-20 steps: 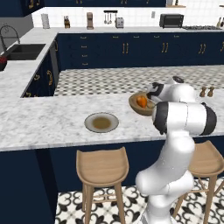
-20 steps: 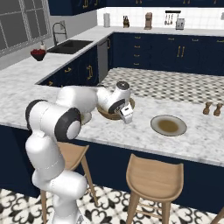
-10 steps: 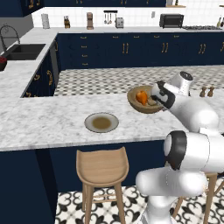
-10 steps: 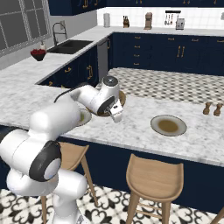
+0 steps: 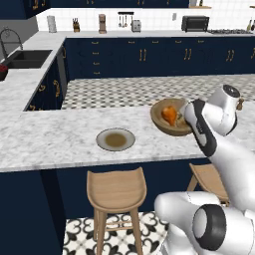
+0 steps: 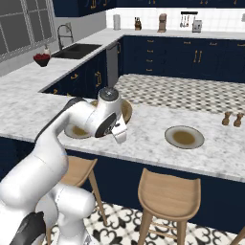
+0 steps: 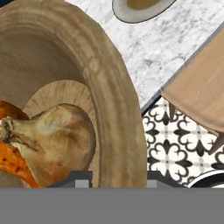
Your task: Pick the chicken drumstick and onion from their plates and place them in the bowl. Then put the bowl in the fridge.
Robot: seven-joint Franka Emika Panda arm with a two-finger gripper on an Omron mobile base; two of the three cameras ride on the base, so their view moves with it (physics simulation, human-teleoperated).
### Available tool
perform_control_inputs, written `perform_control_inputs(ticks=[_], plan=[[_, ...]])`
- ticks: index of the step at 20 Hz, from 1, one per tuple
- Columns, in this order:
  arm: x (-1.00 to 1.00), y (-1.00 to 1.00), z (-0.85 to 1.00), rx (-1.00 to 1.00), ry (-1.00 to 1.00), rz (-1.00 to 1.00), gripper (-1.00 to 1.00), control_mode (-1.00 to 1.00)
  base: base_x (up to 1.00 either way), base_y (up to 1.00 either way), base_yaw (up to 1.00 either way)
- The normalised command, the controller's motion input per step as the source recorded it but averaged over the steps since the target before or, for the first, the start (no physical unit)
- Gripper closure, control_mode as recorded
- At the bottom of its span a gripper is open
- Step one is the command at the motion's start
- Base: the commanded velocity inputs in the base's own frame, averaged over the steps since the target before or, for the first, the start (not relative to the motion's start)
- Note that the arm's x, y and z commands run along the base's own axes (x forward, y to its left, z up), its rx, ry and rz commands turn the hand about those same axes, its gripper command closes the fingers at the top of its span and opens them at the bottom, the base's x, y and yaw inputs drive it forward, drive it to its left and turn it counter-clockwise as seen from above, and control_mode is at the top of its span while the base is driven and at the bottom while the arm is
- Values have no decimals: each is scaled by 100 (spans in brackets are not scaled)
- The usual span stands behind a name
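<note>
Looks like roughly the halfway mark, maybe a bit past. Can tick off the loading part: peeking down the hand view, got the chicken drumstick (image 7: 11,146) squeezed up against the onion (image 7: 59,135) at the lower left of the frame, both sitting down inside the bowl (image 7: 87,57). Nothing left on the plates either. Spotted one plate (image 6: 191,142) bare at right-centre of the right base view, and the other plate (image 6: 72,132) peeking out behind the arm at left-centre, with no food on what can be seen of it.

As for the fingers (image 7: 82,178): clamped on the bowl's rim, one tip inside the wall and one outside, at the bottom of the hand view. So grasping the bowl, not the food.

In the left base view, find the bowl at right-centre, tipped toward the camera with a flash of orange inside, over the near side of the bench (image 5: 50,144). Probably lifted clear, but can't say for sure from these angles.

Left to do, judging by the task: haul the whole thing over to the fridge and set it on a shelf. Worth keeping that bowl level on the way, given the tilt and a round onion rolling around in there.
</note>
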Motion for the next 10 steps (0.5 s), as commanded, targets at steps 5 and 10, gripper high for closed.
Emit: perform_control_inputs(ticks=[5, 10], plan=[[-48, 0, 34, 0, 0, 0, 100, 100, -18, 0, 0], [0, 0, 0, 0, 0, 0, 100, 100, -100, -2, 0]])
